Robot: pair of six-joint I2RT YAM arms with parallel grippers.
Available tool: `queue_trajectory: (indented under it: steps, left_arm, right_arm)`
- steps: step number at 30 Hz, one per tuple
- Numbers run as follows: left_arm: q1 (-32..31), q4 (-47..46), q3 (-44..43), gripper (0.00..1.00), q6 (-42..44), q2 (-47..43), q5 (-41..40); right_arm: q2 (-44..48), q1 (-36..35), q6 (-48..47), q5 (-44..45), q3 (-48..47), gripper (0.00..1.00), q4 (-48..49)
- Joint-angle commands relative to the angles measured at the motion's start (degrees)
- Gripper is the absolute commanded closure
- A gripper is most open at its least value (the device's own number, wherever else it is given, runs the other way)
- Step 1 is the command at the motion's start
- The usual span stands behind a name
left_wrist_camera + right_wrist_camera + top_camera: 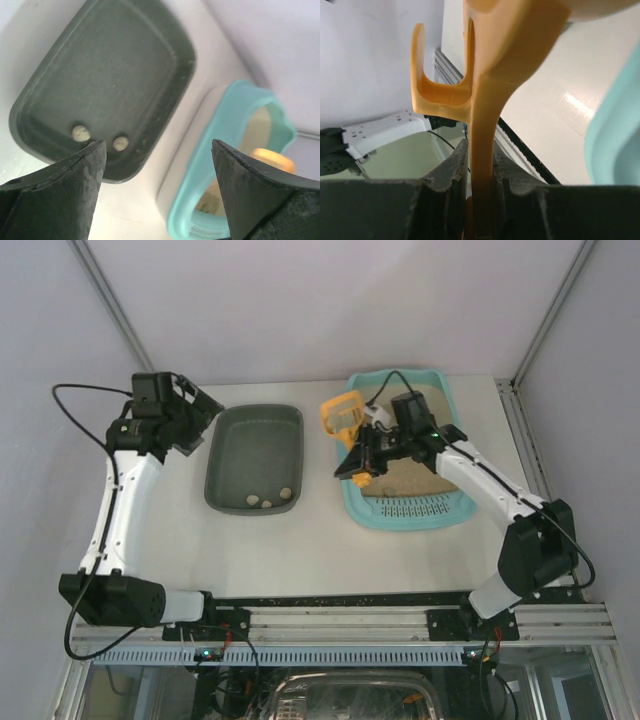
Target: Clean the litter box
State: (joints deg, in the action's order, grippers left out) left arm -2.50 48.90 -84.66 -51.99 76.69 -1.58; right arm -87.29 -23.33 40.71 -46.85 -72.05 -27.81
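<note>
Since the job is to lift waste out of the sand, the layout makes sense. The litter box (405, 525) sits on the right half of the tabletop (300, 550), with its perforated end nearest the arms. The grey tub (255, 440) lies just to its left, apart from it but close enough to serve as the dump. A few pale clumps (266, 503) already lie at the tub's near end — to my eye the sifting is partway along.

The right gripper (481, 170) is clamped tight on the handle of the orange scoop (341, 413), pinching it flat between both fingers so the head cannot swing. That head hangs above the box's far-left corner, on the side facing the tub. I cannot tell whether it carries anything. Beige litter (420, 480) shows in the box beneath the arm.

The left gripper (157, 147) is off at the far left, beside the tub's far corner, its fingers spread wide with nothing between them — looking down over tub and box alike. I would guess that spot was chosen to leave the scoop's path free, with the arm on hand to steady the tub if needed. The next move should need only a short sideways carry, taking care not to tip the scoop early over the bare gap.
</note>
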Motion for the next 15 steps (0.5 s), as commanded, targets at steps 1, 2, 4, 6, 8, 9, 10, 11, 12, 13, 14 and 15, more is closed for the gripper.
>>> queue_trajectory:
  steps: [1, 2, 4, 6, 8, 9, 10, 11, 12, 13, 14, 15]
  left_arm:
    - [-0.41, 2.73, -8.80, 0.10, -3.49, -4.65, -2.52]
    - [-0.62, 2.37, -8.80, 0.10, -4.03, -4.77, -2.58]
    - [-1.64, 1.81, -8.68, 0.10, -3.38, -4.33, -4.34]
    - [-1.90, 1.16, -8.59, 0.10, -3.16, -3.45, -5.06]
    - [-1.94, -0.06, -9.88, 0.10, -3.12, -1.98, -4.60]
    - [-1.98, -0.12, -11.45, 0.10, -3.10, -0.80, -4.25]
    - [-2.02, -0.12, -13.53, 0.11, -3.06, 0.56, -3.87]
    - [-2.04, 0.05, -15.84, 0.11, -2.94, 2.12, -3.38]
    - [-1.92, 0.98, -18.28, 0.12, -3.00, 4.20, -3.24]
    - [-1.93, 1.72, -20.60, 0.12, -3.33, 5.64, -3.25]
    - [-1.89, 2.10, -22.47, 0.12, -3.66, 6.93, -2.93]
    - [-1.78, 2.60, -24.40, 0.13, -3.85, 8.11, -2.64]
  right_arm:
    - [-7.19, -6.31, -7.97, 5.78, -9.80, 1.00, -8.78]
    - [-9.45, -7.85, -9.89, 7.69, -13.00, 1.00, -11.41]
    - [-14.58, -10.85, -14.03, 12.29, -19.47, 1.00, -16.19]
    - [-20.46, -13.51, -17.40, 17.65, -27.79, 1.00, -22.58]
    - [-26.23, -16.08, -20.49, 24.00, -36.57, 1.00, -28.55]
    - [-29.04, -17.18, -21.76, 26.67, -40.32, 1.00, -31.20]
    - [-32.44, -18.27, -22.73, 29.21, -43.94, 1.00, -33.31]
    - [-34.47, -19.24, -23.41, 31.67, -46.53, 1.00, -35.24]
    - [-35.87, -20.04, -23.67, 33.77, -48.03, 1.00, -35.85]
    - [-37.03, -20.76, -23.82, 35.46, -48.85, 1.00, -36.09]
    - [-38.14, -21.48, -23.94, 37.40, -49.63, 1.00, -36.68]
    - [-39.00, -22.28, -24.14, 39.81, -50.30, 1.00, -37.33]
